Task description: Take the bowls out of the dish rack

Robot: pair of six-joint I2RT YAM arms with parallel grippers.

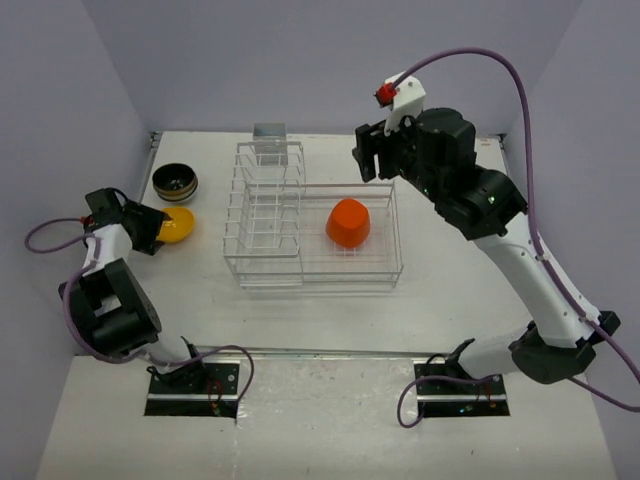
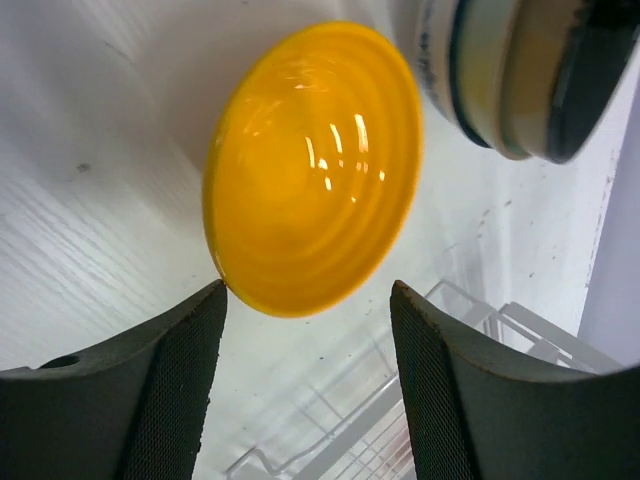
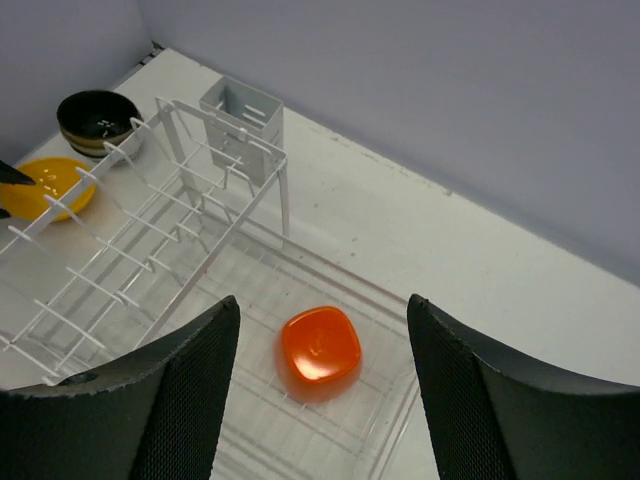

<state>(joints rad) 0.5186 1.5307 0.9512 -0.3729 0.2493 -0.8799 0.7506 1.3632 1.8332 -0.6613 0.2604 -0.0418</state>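
The white wire dish rack (image 1: 262, 215) stands mid-table. An orange-red bowl (image 1: 348, 222) lies upside down in its low basket; it also shows in the right wrist view (image 3: 320, 345). My right gripper (image 1: 369, 160) (image 3: 323, 300) is open and empty, held high above the basket's far side. A yellow bowl (image 1: 180, 226) (image 2: 312, 165) sits on the table left of the rack. My left gripper (image 1: 150, 228) (image 2: 310, 290) is open just short of its rim. A black bowl tops a stack (image 2: 520, 70) behind the yellow one.
A grey cutlery holder (image 1: 270, 132) (image 3: 243, 115) hangs at the rack's far end. The rack's edge (image 2: 480, 330) lies close beyond the yellow bowl. Walls close the table at the back and both sides.
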